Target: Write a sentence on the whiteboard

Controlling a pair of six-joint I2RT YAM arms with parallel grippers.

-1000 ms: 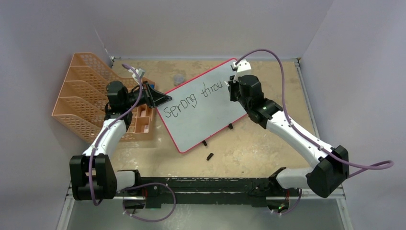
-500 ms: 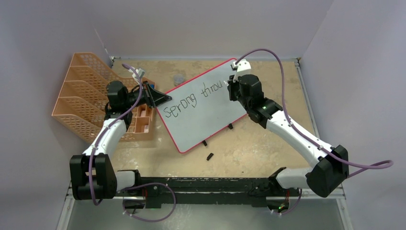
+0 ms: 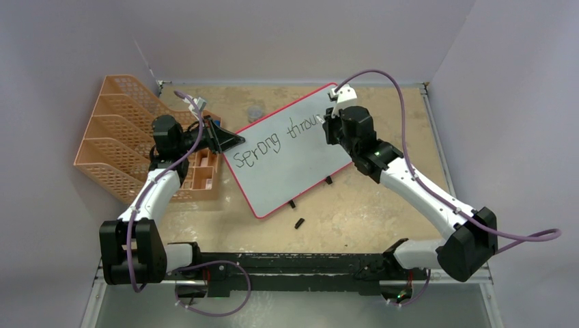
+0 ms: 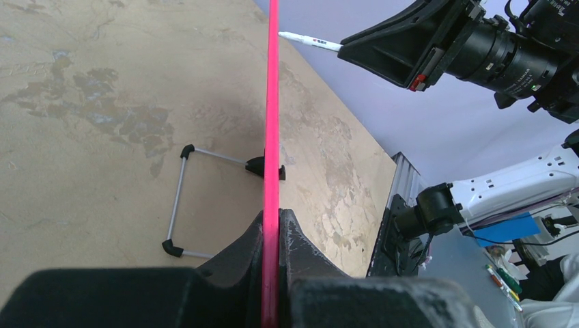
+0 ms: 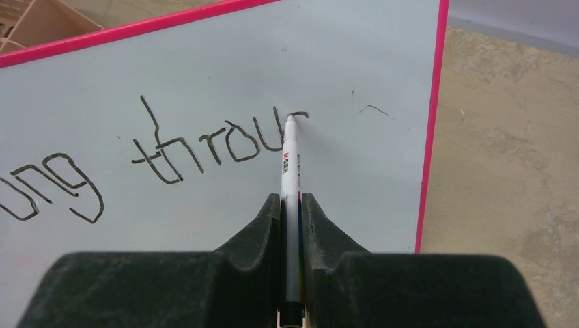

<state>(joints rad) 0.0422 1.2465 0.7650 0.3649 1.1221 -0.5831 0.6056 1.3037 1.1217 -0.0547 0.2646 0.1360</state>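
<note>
Where the whiteboard [image 3: 287, 171] sits: its red edge pinched in the left gripper [image 4: 272, 222].
Right gripper [image 5: 292, 205]: clenched on a marker [image 5: 289, 164], tip touching the whiteboard.
Sentence [image 5: 208, 147]: on the whiteboard, "throu" ending at the tip.

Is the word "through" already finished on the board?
No, in the right wrist view the sentence on the whiteboard stops at "throu", with the marker tip at a short extra stroke.
</note>
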